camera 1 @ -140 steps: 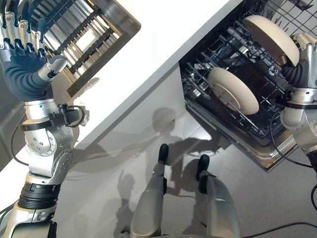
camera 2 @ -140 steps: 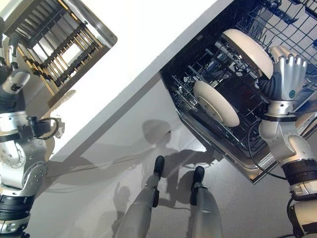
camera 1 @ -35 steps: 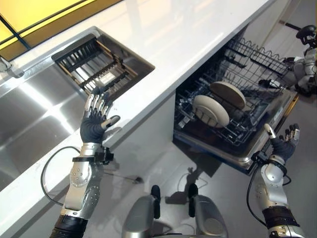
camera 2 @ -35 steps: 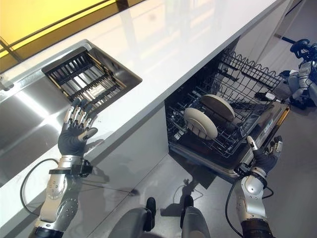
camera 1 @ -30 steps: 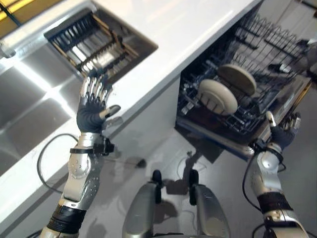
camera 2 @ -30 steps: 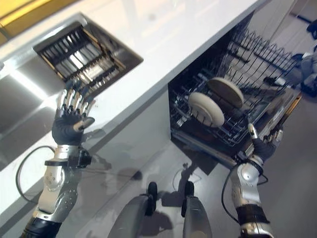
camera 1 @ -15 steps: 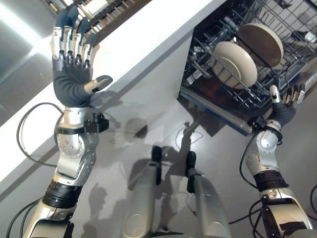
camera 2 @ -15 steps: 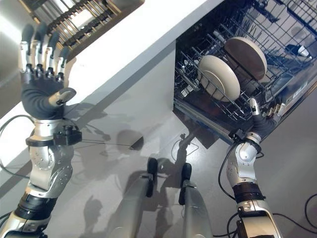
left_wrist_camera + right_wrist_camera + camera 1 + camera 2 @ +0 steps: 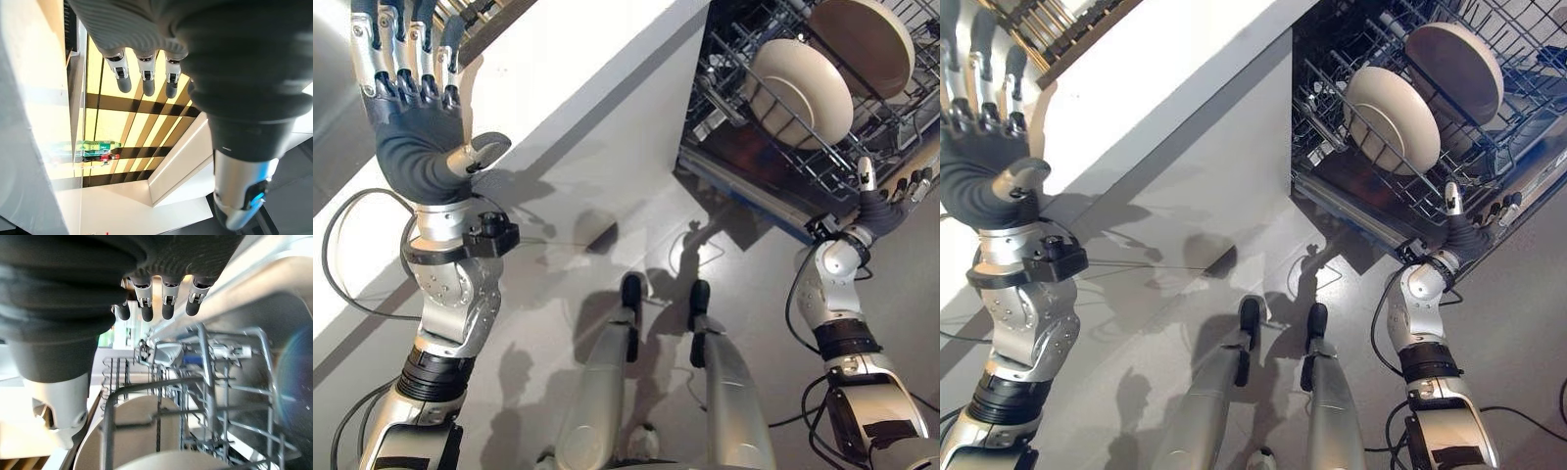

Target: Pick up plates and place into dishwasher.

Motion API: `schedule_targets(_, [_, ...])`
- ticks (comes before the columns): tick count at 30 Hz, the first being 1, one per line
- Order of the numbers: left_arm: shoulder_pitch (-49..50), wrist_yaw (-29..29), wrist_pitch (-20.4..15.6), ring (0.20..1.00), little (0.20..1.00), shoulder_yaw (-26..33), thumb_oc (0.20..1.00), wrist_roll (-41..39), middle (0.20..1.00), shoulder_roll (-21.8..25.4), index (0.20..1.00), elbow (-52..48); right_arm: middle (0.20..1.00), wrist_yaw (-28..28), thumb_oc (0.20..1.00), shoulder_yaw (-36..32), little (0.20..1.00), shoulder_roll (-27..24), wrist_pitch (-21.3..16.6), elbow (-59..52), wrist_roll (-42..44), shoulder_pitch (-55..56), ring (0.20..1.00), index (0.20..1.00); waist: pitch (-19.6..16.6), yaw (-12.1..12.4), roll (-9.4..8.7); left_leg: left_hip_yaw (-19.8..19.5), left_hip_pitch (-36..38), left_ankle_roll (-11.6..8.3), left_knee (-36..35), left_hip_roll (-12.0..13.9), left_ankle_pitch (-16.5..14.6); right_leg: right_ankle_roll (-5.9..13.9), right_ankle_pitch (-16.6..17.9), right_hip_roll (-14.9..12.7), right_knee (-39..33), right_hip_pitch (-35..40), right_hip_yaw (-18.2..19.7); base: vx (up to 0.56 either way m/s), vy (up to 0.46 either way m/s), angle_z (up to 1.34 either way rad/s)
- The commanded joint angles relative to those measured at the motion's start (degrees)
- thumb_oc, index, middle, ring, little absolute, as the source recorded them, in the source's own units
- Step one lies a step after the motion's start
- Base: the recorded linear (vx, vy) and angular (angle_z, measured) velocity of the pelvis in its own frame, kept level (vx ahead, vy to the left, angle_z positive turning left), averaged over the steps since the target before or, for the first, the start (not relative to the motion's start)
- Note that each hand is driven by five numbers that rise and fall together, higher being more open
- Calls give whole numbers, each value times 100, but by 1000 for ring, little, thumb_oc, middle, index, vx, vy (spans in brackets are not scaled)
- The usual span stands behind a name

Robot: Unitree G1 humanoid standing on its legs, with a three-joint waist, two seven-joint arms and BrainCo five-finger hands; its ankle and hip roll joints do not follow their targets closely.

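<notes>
Two cream plates stand on edge in the pulled-out lower rack of the dishwasher: a nearer plate and a farther plate, also seen as the nearer plate in the right eye view. My right hand hangs open by the dishwasher door's front edge, just outside the rack, holding nothing; its fingers show straight in the right wrist view. My left hand is raised open in front of the white counter, fingers straight, empty.
A sink insert with a dark ribbed rack is set in the counter at the upper left. The open dishwasher door juts out over the grey floor at the right.
The camera has tilted down further, so the counter and dishwasher slid toward the top. Both hands are now open and empty; the plates remain in the rack.
</notes>
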Motion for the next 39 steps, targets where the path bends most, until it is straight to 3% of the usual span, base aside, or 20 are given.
schedule_targets(1, [740,276,624,1000,1000,-318,1000,-155,1000,-421,1000,1280,1000,338,1000,-141,1000,-364,-16,-529,248,-127,1000,1000,205,-117,-115,-64,-290,69,784,-134,-612,360,721,-237,-1000,367,149,18,32,0])
schedule_targets(5, [772,324,572,1000,1000,-316,1000,-101,1000,-498,1000,1284,1000,593,1000,-199,1000,-223,-98,-724,572,-75,1000,1000,205,-142,-127,-57,-373,67,749,-161,-526,358,774,-270,-970,231,160,3,26,0])
schedule_targets(21, [830,455,614,1000,1000,-418,1000,58,1000,-807,1000,1187,1000,464,1000,27,1000,406,1,-2165,-311,-22,1000,1000,205,-156,-88,-35,-185,101,633,-237,-477,397,791,-353,-871,205,206,17,44,3])
schedule_targets(29, [728,456,753,1000,1000,-496,1000,59,1000,-933,1000,1136,1000,705,1000,492,1000,524,448,-2405,-1032,-369,1000,1000,205,-41,-49,-92,-61,115,547,-314,-417,402,785,-435,-864,278,105,21,39,2])
schedule_targets(39, [664,377,824,1000,1000,-482,1000,-163,1000,-903,1000,1163,1000,744,1000,744,1000,448,789,-2056,-1105,-819,1000,1000,205,196,-71,-195,165,98,416,-391,-300,409,787,-534,-895,527,-137,19,47,10])
